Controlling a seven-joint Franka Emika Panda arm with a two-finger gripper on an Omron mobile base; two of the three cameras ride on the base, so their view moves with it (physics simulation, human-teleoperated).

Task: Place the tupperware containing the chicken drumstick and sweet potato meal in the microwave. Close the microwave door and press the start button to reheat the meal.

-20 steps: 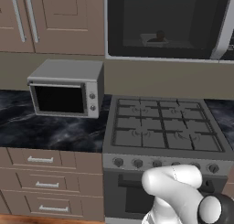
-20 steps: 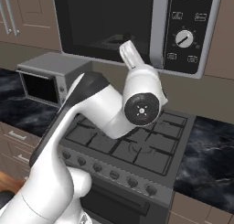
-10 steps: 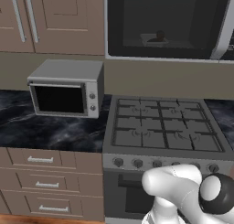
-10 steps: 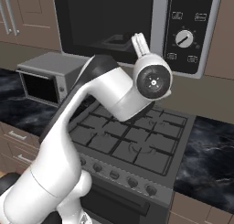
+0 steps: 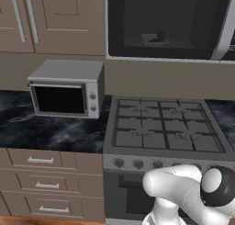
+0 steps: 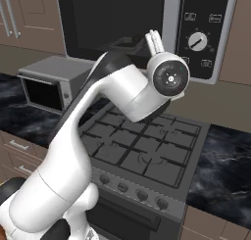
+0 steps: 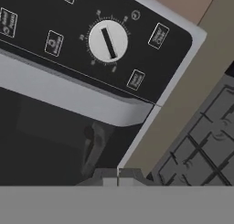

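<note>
The microwave [image 5: 167, 24] hangs above the stove. Through its dark front I see the tupperware [image 5: 156, 40] inside, with the reddish-brown chicken drumstick [image 5: 160, 35] on top. The microwave door [image 6: 110, 21] looks flush with the front, its silver handle [image 6: 171, 18] beside the control panel [image 6: 201, 33]. My gripper [image 6: 155, 40] points up just below the handle's lower end, shut and holding nothing. In the hand view the gripper [image 7: 118, 177] faces the handle [image 7: 68, 93] and the white dial [image 7: 108, 41], which is ringed by small buttons.
A grey toaster oven [image 5: 66, 88] with two knobs stands on the dark marble counter [image 5: 50, 132] at the left. The gas stove [image 5: 165, 127] lies under the microwave. Wooden cabinets [image 5: 50, 17] hang at the upper left, with drawers [image 5: 41, 182] below the counter.
My hand has risen and swung right, from in front of the door's lower part to just under the handle beside the control panel.
</note>
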